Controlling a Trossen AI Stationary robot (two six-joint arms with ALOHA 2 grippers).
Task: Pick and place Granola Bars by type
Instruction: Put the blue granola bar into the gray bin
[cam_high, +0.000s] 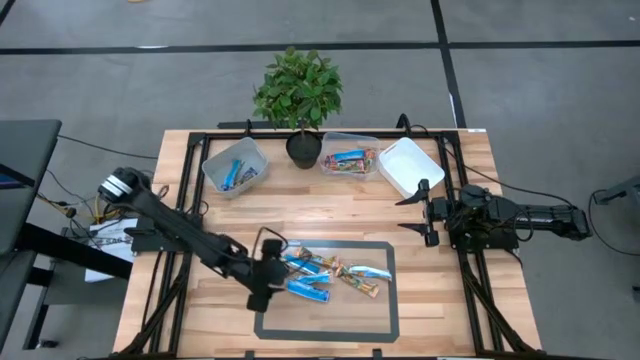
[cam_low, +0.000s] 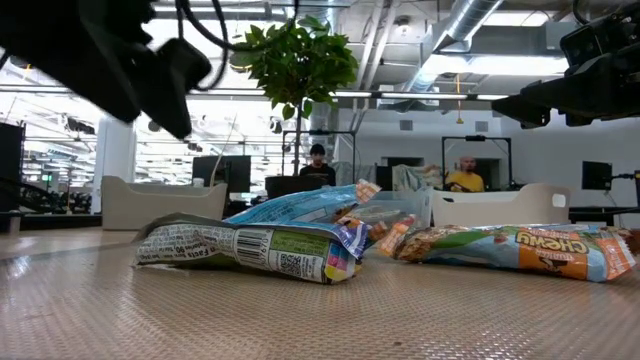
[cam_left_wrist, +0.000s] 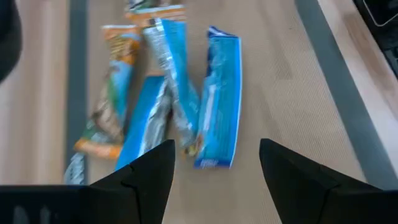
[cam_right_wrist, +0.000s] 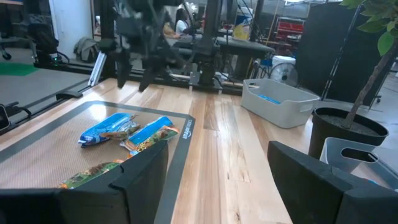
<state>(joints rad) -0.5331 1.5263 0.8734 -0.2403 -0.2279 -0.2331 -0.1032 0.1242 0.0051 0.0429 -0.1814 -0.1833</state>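
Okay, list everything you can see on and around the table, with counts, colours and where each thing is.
granola bars on mat: about five, blue and tan-orange, loose pile at the table's front centre
mat: one, grey-bordered, front centre
left bin: one, grey, blue bars inside, back left
middle bin: one, clear, multicoloured bars, back centre
right bin: one, white, looks empty, back right
potted plant: one, green, black pot, back centre
people: two, far background
left gripper: open, above the pile's left edge
right gripper: open, waiting at the right edge
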